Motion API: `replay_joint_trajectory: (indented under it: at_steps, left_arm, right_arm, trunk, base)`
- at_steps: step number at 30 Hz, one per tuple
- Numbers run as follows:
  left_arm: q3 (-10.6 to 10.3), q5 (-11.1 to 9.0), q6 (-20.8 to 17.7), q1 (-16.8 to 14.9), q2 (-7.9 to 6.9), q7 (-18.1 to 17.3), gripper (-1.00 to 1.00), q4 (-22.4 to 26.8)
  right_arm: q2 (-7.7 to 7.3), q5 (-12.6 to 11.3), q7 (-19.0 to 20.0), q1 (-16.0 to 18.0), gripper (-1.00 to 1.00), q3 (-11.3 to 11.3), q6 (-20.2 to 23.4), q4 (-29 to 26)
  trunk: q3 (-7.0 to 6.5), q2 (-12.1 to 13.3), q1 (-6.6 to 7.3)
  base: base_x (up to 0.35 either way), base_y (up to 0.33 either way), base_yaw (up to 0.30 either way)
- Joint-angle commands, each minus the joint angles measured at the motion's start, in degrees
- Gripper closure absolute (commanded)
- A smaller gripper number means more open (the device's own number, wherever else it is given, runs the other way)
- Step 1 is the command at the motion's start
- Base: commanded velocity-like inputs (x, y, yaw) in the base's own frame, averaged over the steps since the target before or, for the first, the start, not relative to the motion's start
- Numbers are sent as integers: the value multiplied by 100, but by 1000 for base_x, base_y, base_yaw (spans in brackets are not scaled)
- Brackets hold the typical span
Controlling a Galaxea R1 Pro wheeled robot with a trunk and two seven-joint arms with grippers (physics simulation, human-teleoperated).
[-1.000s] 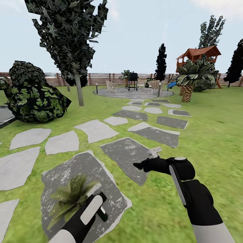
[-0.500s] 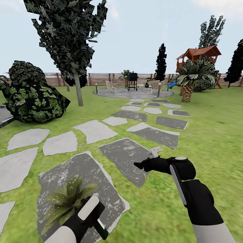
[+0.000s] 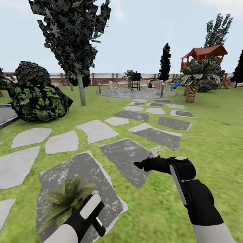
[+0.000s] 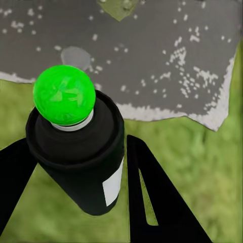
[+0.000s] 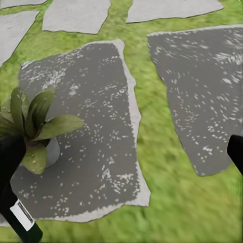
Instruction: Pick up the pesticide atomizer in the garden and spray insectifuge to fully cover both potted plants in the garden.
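One potted plant (image 3: 67,198), a low rosette of broad green leaves, stands on a dark grey stone slab (image 3: 101,175) in the garden; its little grey pot (image 5: 50,152) shows in the right wrist view. My left gripper (image 3: 92,216) is right beside it, shut on the pesticide atomizer (image 4: 81,152), a dark bottle with a white label and a bright green round head. The bottle's head hangs just beside the plant's leaves (image 5: 35,121). My right gripper (image 3: 145,158) hovers open over the neighbouring slab, holding nothing.
Stepping slabs (image 3: 96,130) lead across the lawn to a round paved patio (image 3: 130,92) with a grill and chairs. A tree trunk (image 3: 81,89) and a dark bush (image 3: 37,98) stand to the left, a palm (image 3: 190,92) to the right, and a slat fence (image 3: 108,79) behind.
The view has shifted slightly. My left gripper with the atomizer has dropped a little beside the plant. The right arm has held still.
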State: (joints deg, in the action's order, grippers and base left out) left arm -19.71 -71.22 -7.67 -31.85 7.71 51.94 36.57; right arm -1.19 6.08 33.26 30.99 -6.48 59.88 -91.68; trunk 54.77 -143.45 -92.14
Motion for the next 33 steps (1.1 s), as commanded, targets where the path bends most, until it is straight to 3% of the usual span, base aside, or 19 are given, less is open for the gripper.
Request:
replay_joint_trajectory:
  at_steps: [1,6,8,9,10,12,14,17,20,24,29,33]
  left_arm:
    - [-15,15,-35,-5,0,36,100,6]
    - [20,9,-64,-5,-48,28,100,51]
    - [59,-22,-123,16,-89,121,100,324]
    - [65,-34,-191,28,-93,450,100,621]
    - [61,-37,-280,16,-73,1047,100,989]
    - [54,-39,-405,10,-70,1514,100,1423]
    - [59,-29,-612,-1,-82,1799,100,1758]
    - [154,-27,-731,-12,-94,1939,100,1911]
    - [309,-118,-880,-168,-66,1919,100,1710]
    - [352,-530,-1125,-639,-38,1906,100,1155]
    - [355,-585,-1194,-912,-25,1847,100,710]
    - [359,-604,-1497,-1041,-6,1443,100,420]
  right_arm:
    - [-4,62,49,1,-100,-6,12,-7]
    - [1,70,49,-4,-100,-12,12,-8]
    - [5,76,44,-5,-100,-17,12,-6]
    - [9,74,40,-5,-100,-21,12,-3]
    - [15,76,36,-5,-100,-25,12,-1]
    - [19,76,33,-5,-100,-22,12,0]
    - [21,74,32,-4,-100,-11,12,0]
    - [22,70,31,1,-100,-4,12,-3]
    - [20,69,31,3,-100,8,12,-7]
    - [-1,42,33,3,-100,28,12,-12]
    - [-19,17,39,0,-100,36,12,-78]
    - [-21,9,40,-5,-100,25,12,-93]
  trunk:
    - [6,-3,1]
    - [6,-3,1]
    - [6,-3,1]
    - [6,-3,1]
    - [6,-3,1]
    - [6,-3,1]
    - [6,-3,1]
    - [6,-3,1]
    - [6,-3,1]
    - [6,-3,1]
    - [6,-3,1]
    - [6,-3,1]
  base:
    - [35,-329,247]
    - [96,-313,258]
    - [106,-164,260]
    - [48,-75,261]
    - [25,-38,261]
    - [16,-25,261]
    - [7,-10,261]
    - [2,-4,261]
    - [0,-1,261]
    - [0,0,245]
    - [0,0,59]
    - [0,0,8]
